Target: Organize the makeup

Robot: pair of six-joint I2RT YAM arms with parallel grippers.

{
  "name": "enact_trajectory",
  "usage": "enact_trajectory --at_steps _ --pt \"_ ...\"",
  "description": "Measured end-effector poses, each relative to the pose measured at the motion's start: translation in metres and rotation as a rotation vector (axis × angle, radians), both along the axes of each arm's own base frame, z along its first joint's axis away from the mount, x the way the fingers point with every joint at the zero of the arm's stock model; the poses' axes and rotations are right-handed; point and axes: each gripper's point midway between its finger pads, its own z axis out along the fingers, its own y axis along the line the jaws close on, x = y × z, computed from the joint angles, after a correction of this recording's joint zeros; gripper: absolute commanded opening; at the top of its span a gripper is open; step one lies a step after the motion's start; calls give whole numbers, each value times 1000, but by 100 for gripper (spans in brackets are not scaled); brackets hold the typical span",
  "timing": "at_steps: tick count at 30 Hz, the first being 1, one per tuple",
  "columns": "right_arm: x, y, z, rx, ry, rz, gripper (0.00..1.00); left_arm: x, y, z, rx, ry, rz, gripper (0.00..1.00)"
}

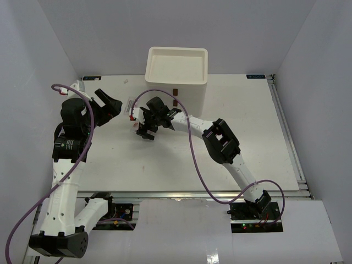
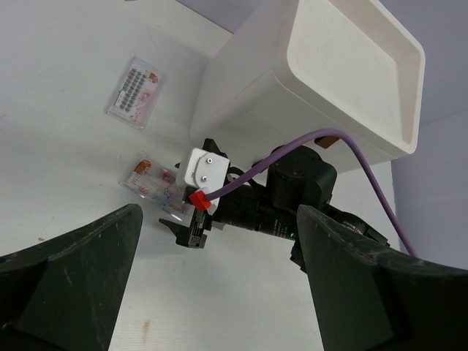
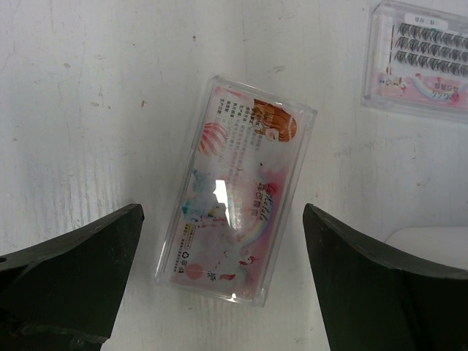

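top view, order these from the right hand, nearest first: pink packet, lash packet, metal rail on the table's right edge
1. pink packet, directly under the open right hand.
2. lash packet, just left and farther back.
3. metal rail, far off along the right edge.

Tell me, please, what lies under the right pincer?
A clear packet with pink print lies flat on the white table, below the open right pincer. In the left wrist view the pincer hides one end of it.
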Motion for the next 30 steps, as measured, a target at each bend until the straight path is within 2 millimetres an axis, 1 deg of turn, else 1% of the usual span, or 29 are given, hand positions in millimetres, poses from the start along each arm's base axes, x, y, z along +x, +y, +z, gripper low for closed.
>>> enact_trajectory --at_steps 5,11,15,19,22,25,26,28,30 --pt "6 -1 2 1 -25 -23 96 0 0 0 0 0 0 98" --pt "14 -6 1 -14 -30 -79 95 2 0 -5 0 8 0 98" --pt "17 -9 0 -17 -14 -114 96 2 0 -5 0 10 0 98" --pt "18 -13 -3 -25 6 -135 100 2 -1 -5 -1 11 -3 98" --pt "14 -16 -10 -40 38 -137 94 2 -1 -6 -1 12 -4 98" --pt "10 -15 -12 -38 62 -120 88 2 -1 -6 -2 12 -4 98" --pt "7 -15 -13 -39 73 -112 84 2 -1 -6 -2 12 -4 98" --pt "2 -15 -14 -40 94 -93 73 2 -1 -6 -2 12 -5 98" --pt "-3 -15 -15 -42 110 -73 67 2 -1 -6 -3 12 -6 98"
